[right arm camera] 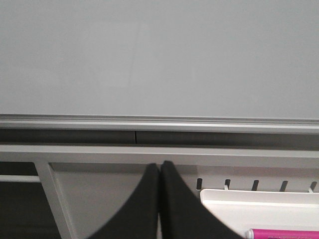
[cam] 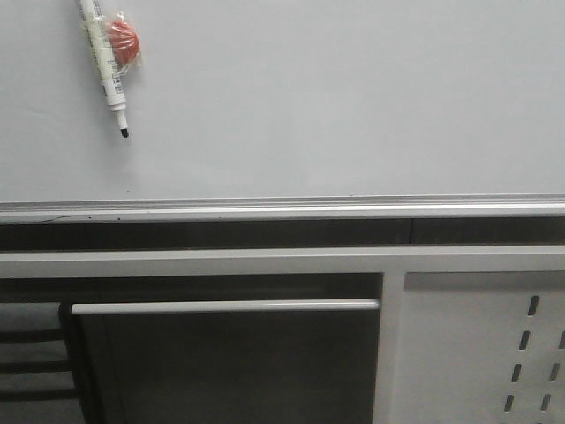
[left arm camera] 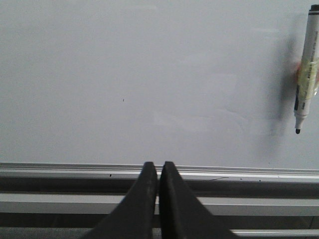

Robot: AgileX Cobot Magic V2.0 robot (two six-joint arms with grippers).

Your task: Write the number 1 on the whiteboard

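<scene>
The whiteboard (cam: 335, 106) fills the upper part of the front view, a glossy pale grey sheet with a silver metal rim (cam: 282, 209) along its lower edge. Its surface is plain: no black stroke of a number 1 shows on it in any view, only a tiny dark speck in the left wrist view.

Below the rim runs a dark gap, then a white cabinet frame (cam: 265, 262). On the frame's right side sits a perforated white panel (cam: 494, 353) with rows of slanted slots; on its left is a dark recess crossed by a pale bar (cam: 225, 306).

A white tray (right arm camera: 259, 211) hangs on the slotted panel in the right wrist view. In it lies a magenta marker (right arm camera: 281, 233), only its upper edge in view at the picture's border.

Near the board's upper left corner in the front view, a white marker (cam: 106, 62) is stuck to the board, tilted, its black tip pointing down. An orange-red round piece (cam: 122, 42) under clear wrap touches its barrel.

The left pincer (left arm camera: 158, 172) is pressed together, fingers touching, holding nothing, in front of the rim. The right pincer (right arm camera: 159, 172) is likewise pressed together and empty, in front of the cabinet frame.
</scene>
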